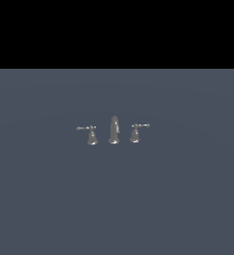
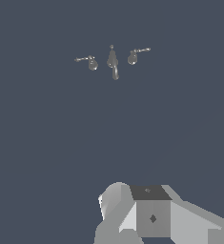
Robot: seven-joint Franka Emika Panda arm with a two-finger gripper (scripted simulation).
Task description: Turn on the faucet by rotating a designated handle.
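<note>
Sitting near the middle of the blue-grey table (image 1: pixel 49 209), well away from every edge: the faucet (image 1: pixel 113 130), its tapered spout (image 1: pixel 113 129) standing upright. Flanking it on the exterior view's left, the handle (image 1: pixel 90 134), thin arm pointing further left; mirroring it on the right, the other handle (image 1: pixel 136 132). Showing only as grey body in the wrist view, well apart from the faucet: the gripper (image 2: pixel 151 217), fingers hidden, opening impossible to tell, touching nothing.
</note>
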